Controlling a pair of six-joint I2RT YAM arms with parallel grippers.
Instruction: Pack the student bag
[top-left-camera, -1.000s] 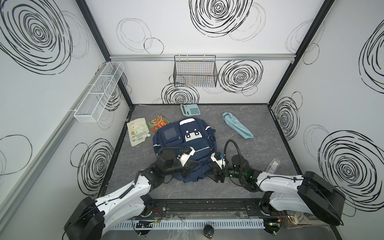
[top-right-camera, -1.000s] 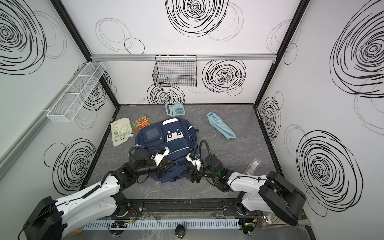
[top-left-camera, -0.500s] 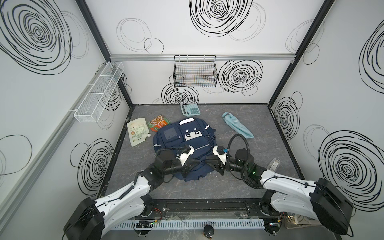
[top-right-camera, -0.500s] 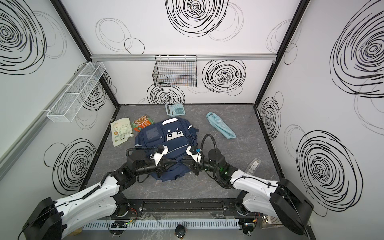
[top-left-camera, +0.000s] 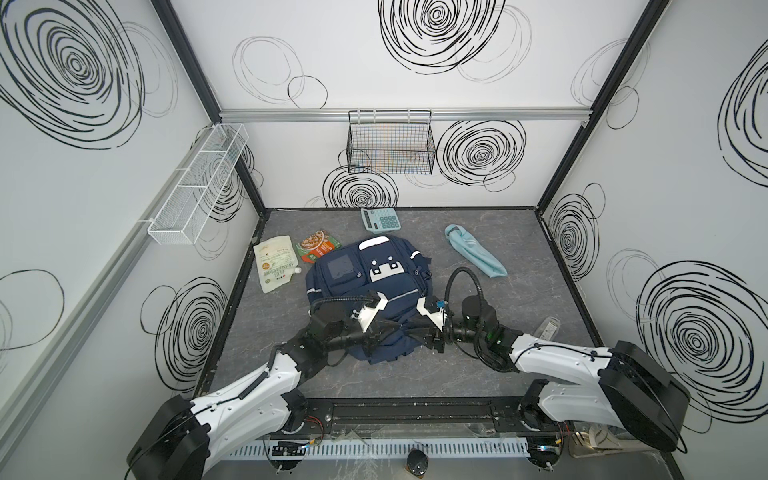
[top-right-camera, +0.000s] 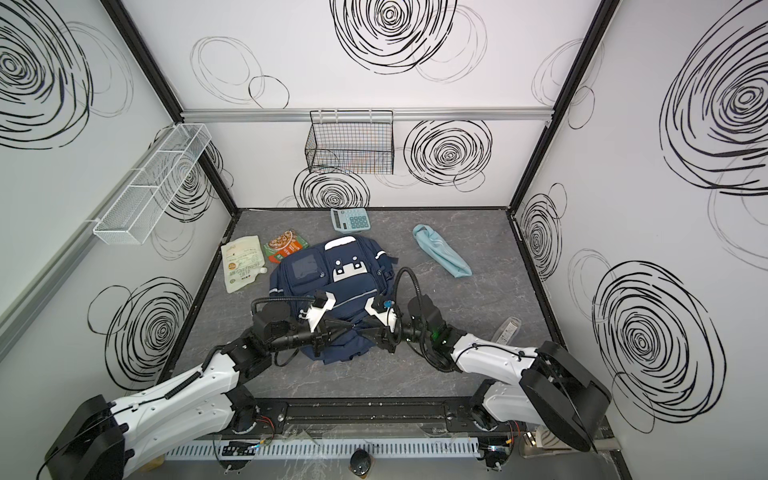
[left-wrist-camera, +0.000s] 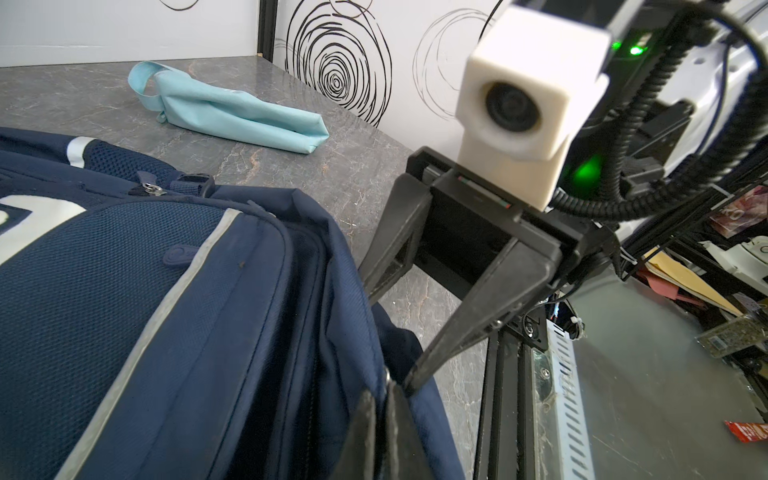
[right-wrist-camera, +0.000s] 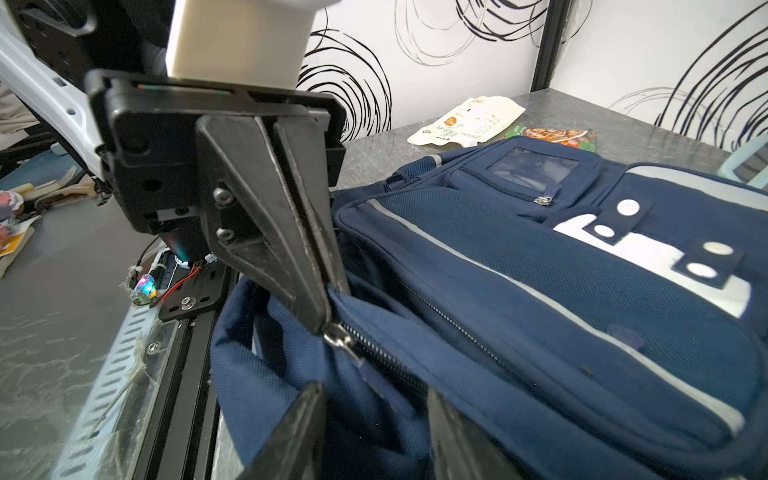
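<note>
The navy student bag lies flat mid-table, its white face patch up. My left gripper is shut on the bag's near edge, right by the metal zipper slider. From the opposite side my right gripper faces it tip to tip. It stands open, and its fingers straddle a loose fold of bag fabric along the zipper. In the left wrist view the right gripper spreads wide at the bag's edge.
A light blue folded umbrella lies right of the bag and a calculator behind it. A white pouch and a snack packet lie to its left. A clear bottle sits by the right wall. Wire baskets hang on the walls.
My right gripper has shifted a little at the bag's near edge, meeting the left gripper's tips. The left gripper has kept its hold.
</note>
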